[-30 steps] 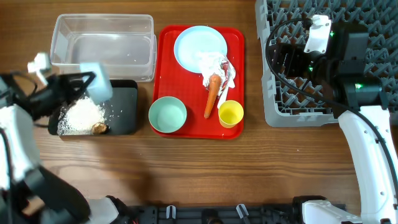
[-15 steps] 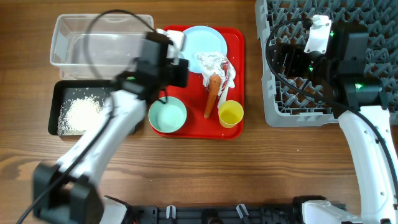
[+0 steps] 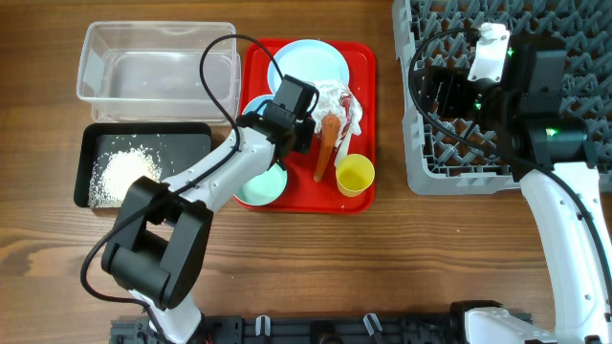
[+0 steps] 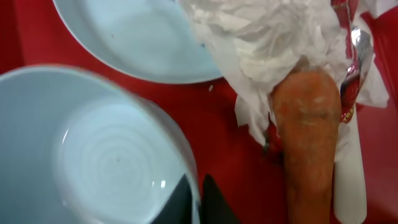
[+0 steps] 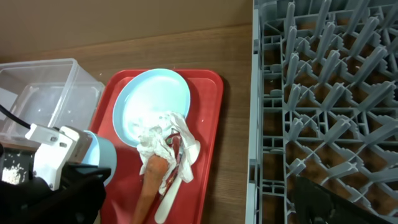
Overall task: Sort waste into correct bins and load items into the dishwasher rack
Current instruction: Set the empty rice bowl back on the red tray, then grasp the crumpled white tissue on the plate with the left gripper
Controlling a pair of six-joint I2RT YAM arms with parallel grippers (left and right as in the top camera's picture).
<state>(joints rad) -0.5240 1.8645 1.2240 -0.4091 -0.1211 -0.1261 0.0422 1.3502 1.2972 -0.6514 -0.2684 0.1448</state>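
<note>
My left gripper [image 3: 274, 118] is shut on the rim of the light blue bowl [image 3: 254, 105], held over the flat red tray; in the left wrist view the rim sits between the jaws [image 4: 198, 199] and the bowl [image 4: 93, 155] looks empty. The mint-green bowl [image 3: 260, 191] lies partly under my left arm. The carrot [image 3: 326, 148], crumpled tissue [image 3: 330, 98], red wrapper [image 4: 346, 81] and white spoon [image 5: 168, 196] lie together beside the light blue plate [image 3: 304, 62]. The yellow cup [image 3: 355, 175] stands at the tray's front right. Rice [image 3: 122, 174] lies in the black tray [image 3: 191, 143]. My right gripper [image 3: 440, 96] hovers over the grey rack [image 3: 421, 178].
The clear tub [image 3: 158, 72] stands behind the black tray at the far left. The red tray [image 3: 364, 124] sits between the bins and the rack. In the right wrist view only one dark finger [image 5: 323, 202] shows above the rack's pegs [image 5: 311, 93].
My left arm has swung right from over the black tray, where the bowl was tipped over the rice, to the red tray, still holding the bowl. The right arm has not moved.
</note>
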